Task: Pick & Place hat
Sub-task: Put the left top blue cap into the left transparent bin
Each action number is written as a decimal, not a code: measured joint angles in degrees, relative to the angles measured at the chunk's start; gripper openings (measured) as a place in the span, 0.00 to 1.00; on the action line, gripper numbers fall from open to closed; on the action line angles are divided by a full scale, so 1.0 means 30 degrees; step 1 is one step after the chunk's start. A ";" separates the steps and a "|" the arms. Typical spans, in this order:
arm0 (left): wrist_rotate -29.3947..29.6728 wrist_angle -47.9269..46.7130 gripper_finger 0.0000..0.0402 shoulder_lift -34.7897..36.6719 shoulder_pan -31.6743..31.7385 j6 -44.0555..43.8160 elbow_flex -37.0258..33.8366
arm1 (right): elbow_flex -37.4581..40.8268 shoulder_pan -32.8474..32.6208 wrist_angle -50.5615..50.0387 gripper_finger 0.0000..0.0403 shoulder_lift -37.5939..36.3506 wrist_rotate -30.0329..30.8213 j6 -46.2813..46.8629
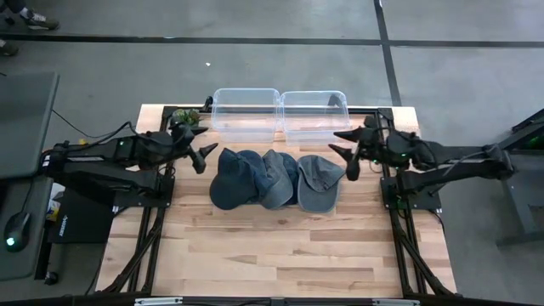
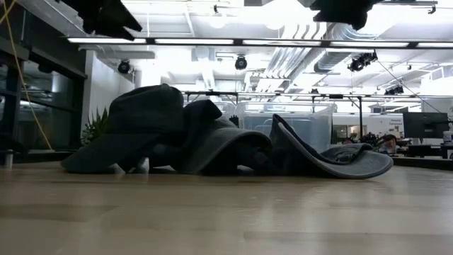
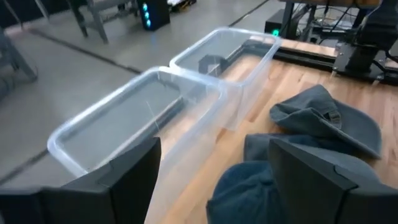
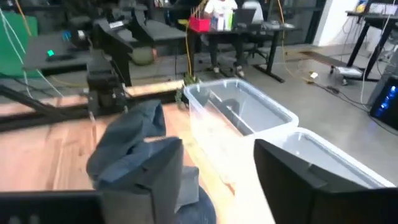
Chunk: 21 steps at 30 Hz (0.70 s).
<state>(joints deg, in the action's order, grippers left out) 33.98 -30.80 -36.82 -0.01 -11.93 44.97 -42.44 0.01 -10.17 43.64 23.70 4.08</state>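
Bare wood of the table up close in the low view, and loads of open room on that near half for swinging an arm. Black frame rails down both sides though, so worth staying off those.

Next biggest: two clear plastic tubs side by side along the far edge, left bin and right bin, touching each other, both looking empty. Thin see-through walls, easy to clip with a finger on the way in. Better to come over the rim from above.

Then three denim-looking hats in a row mid-table, just in front of the bins: dark blue hat on the left, middle hat overlapping it, grey-blue hat on the right overlapping the middle one. Soft, light and floppy by the look of it, probably going to sag and drape once lifted. Would pinch a fold of crown fabric or the stiffer brim, not try to span the whole thing. Could drag a neighbour along thanks to the overlap, so probably best to start from an outer one. Hard to tell the stacking order from here.

Smallest last: left gripper hovering just beside the dark blue hat, fingers spread wide, holding nothing. Same deal for the right gripper beside the grey-blue hat, spread and empty, near the right bin's corner.
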 joint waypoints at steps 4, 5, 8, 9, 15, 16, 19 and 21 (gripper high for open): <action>-0.0253 -0.1348 0.74 0.0562 0.0006 -0.0807 0.0000 | 0.0007 0.0225 0.0152 0.56 0.0647 -0.0120 -0.0095; -0.0491 -0.1524 0.74 0.0674 0.0020 -0.0946 0.0000 | 0.0007 0.0350 0.0240 0.57 0.0735 -0.0175 -0.0098; -0.1831 -0.1956 0.74 0.0760 0.0022 -0.1377 0.0000 | 0.0007 0.0801 0.0116 0.58 0.1020 -0.0263 -0.0197; -0.2229 -0.2192 0.74 0.0754 0.0022 -0.1612 0.0000 | 0.0007 0.0960 0.0069 0.58 0.1097 -0.0520 -0.0258; -0.3271 -0.2795 0.74 -0.0417 0.0016 -0.1995 -0.0253 | 0.0007 0.1515 -0.0399 0.58 0.1243 -0.2097 -0.0525; -0.3371 -0.2917 0.74 -0.0732 0.0015 -0.1990 -0.0260 | 0.0007 0.1515 -0.0520 0.58 0.1242 -0.2118 -0.0525; -0.3562 -0.2934 0.74 -0.1837 0.0015 -0.1790 -0.0272 | 0.0007 0.1508 -0.0922 0.58 0.1236 -0.2176 -0.0525; -0.3369 -0.3083 0.74 -0.2612 0.0015 -0.1219 -0.0277 | 0.0007 0.1497 -0.1213 0.58 0.1236 -0.2200 -0.0517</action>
<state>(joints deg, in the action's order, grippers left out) 23.87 -40.05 -44.66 0.03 -15.59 44.14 -42.41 4.50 -13.81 47.35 17.10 2.52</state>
